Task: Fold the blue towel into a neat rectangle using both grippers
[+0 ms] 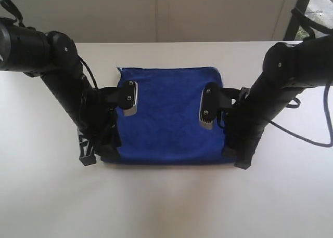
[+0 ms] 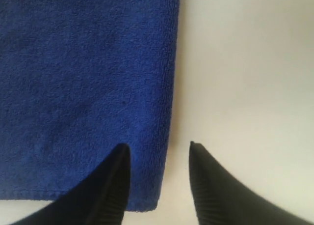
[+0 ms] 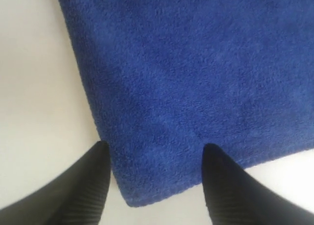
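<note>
Towel: the blue towel lies flat in the middle of the white surface, as an almost square block with straight edges.
Thickness: the edge near the claws looks rounded and thick, so the cloth is probably doubled already.
Left claw: the left claw stands at the towel's 8 o'clock corner. It is spread and pinches nothing. One finger is over the cloth, the other over the bare surface, and the side edge runs between them.
Right claw: the right claw stands at the 4 o'clock corner. It is also spread and empty, with the corner itself between its fingers.
Reason for placing: the two arms mirror each other at the two near corners, likely so that both corners can travel together and the hem stays straight.
Stage: one fold seems done, but whether another is wanted cannot be told.
Next move: if another fold is wanted, each claw must close on its corner through all layers.
Risk: a pinch that takes only the top layer would open the fold and skew the rectangle.
</note>
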`<state>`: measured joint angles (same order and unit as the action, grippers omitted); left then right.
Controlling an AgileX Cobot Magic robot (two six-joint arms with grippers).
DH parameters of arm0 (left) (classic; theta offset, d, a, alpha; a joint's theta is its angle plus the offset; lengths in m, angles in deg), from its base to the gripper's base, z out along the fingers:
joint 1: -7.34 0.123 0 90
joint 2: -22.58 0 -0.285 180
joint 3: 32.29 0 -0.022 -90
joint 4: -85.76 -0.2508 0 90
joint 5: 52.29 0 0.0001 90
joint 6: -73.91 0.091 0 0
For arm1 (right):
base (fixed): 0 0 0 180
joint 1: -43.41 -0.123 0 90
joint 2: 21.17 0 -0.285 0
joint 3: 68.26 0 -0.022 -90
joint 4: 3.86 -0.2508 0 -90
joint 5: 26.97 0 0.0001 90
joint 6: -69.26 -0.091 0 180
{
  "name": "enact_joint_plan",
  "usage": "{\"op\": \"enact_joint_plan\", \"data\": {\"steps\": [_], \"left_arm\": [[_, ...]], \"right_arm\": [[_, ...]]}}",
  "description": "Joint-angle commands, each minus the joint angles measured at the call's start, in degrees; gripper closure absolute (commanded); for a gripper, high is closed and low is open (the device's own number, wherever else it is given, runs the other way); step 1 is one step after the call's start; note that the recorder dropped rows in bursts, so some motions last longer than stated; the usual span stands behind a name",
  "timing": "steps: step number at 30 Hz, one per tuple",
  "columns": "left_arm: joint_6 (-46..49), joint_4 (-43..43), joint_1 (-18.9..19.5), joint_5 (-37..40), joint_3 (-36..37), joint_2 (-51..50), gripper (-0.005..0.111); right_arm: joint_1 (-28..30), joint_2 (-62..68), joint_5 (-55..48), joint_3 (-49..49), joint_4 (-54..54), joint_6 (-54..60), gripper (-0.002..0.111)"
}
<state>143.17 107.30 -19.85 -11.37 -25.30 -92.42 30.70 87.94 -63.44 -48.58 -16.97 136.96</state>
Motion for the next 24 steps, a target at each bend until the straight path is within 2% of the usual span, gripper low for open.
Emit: {"op": "enact_joint_plan", "data": {"steps": [1,8,13,19,20,22,23,24], "left_arm": [[1.5,0.5,-0.4,0.7,0.5,-1.2,0.052],[1.9,0.5,-0.4,0.2,0.5,-3.8,0.052],[1.9,0.5,-0.4,1.1,0.5,-5.3,0.052],[1.5,0.5,-0.4,0.8,0.5,-5.3,0.054],[1.5,0.5,-0.4,0.7,0.5,-5.3,0.056],[1.5,0.5,-0.4,0.7,0.5,-5.3,0.069],[1.5,0.5,-0.4,0.7,0.5,-5.3,0.079],[1.5,0.5,-0.4,0.7,0.5,-5.3,0.085]], "right_arm": [[-0.4,0.1,-2.0,0.3,0.0,1.5,0.055],[-0.4,0.1,-7.5,0.3,0.3,1.2,0.055],[-0.4,0.7,-6.7,0.4,1.0,1.2,0.055],[-0.4,3.1,-0.9,2.5,2.7,1.1,0.055],[-0.4,3.3,-0.3,2.6,2.7,1.1,0.055],[-0.4,3.3,0.8,3.0,2.7,1.1,0.06],[-0.4,3.3,1.2,3.0,2.7,1.1,0.066],[-0.4,3.3,2.2,3.0,2.7,1.1,0.072]]}}
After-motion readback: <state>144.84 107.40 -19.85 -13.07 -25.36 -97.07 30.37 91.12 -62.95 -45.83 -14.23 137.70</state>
